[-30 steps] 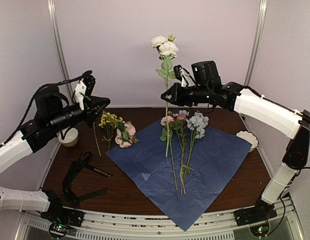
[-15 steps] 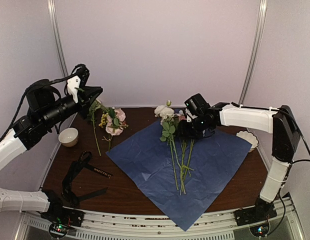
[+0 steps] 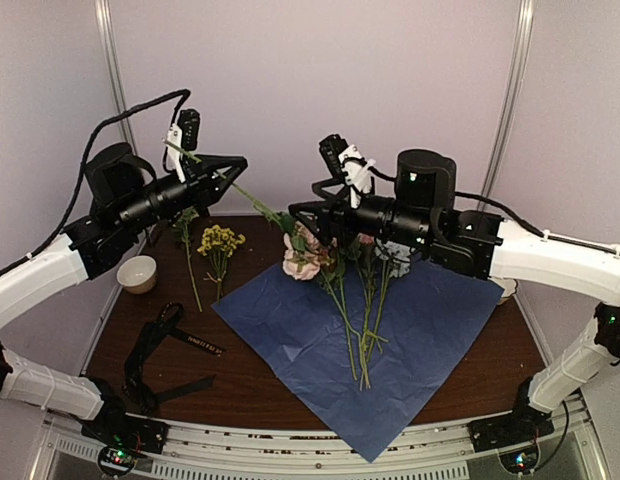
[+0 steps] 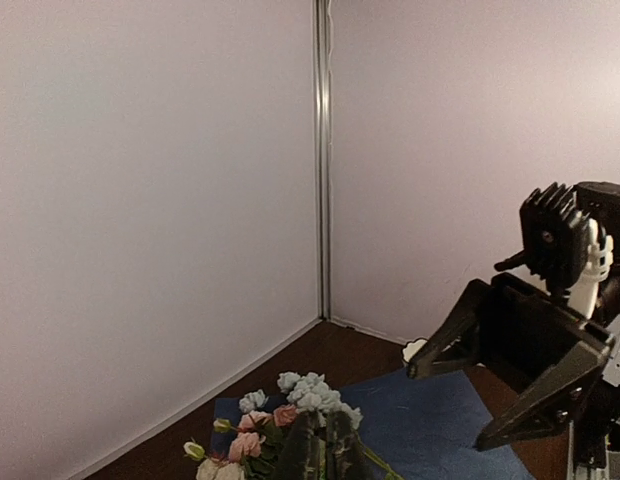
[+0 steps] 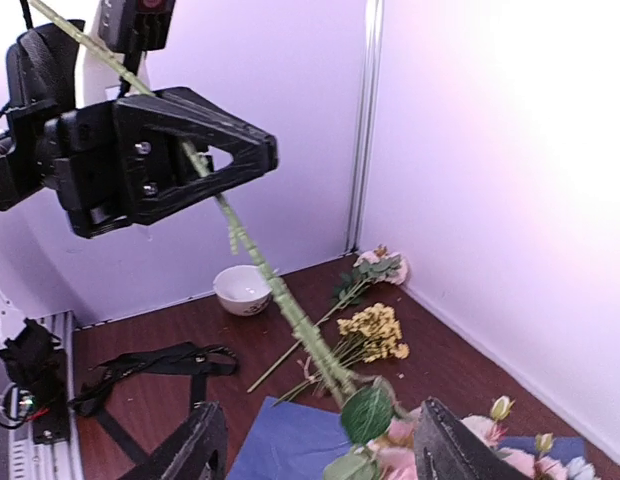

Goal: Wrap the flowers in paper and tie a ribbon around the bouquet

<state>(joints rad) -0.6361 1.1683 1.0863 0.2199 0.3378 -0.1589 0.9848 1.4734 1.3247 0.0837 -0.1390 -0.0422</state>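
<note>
Your L gripper [image 3: 230, 168] is up off the table w/ its jaws pinched narrow on the stem of a pink flower [image 3: 302, 260]. The stem runs thru the jaws at a slant. Its cut end pokes up behind the gripper, and the head hangs low out front, toward your R gripper [image 5: 322, 405].

The R gripper is raised too and points at the L one. Its jaws are spread wide w/ nothing pinched. In the R wrist view the pink flower's leaf and head sit right at its fingertips; can't tell if they touch.

The paper [image 3: 430, 320] lies flat on the table below the R gripper, one corner toward the arm bases. The other flowers [image 3: 362, 330] lie on it directly under the R gripper, stems toward the bases and heads partly hidden by the R arm.

A yellow sprig [image 3: 220, 240] lies on bare table below the L gripper, just off the paper's edge. The ribbon [image 3: 202, 346] lies nearer the arm bases under the L arm, near the paper's left corner but apart from it. A white bowl [image 3: 137, 272] sits under the L arm, well apart from the paper.
</note>
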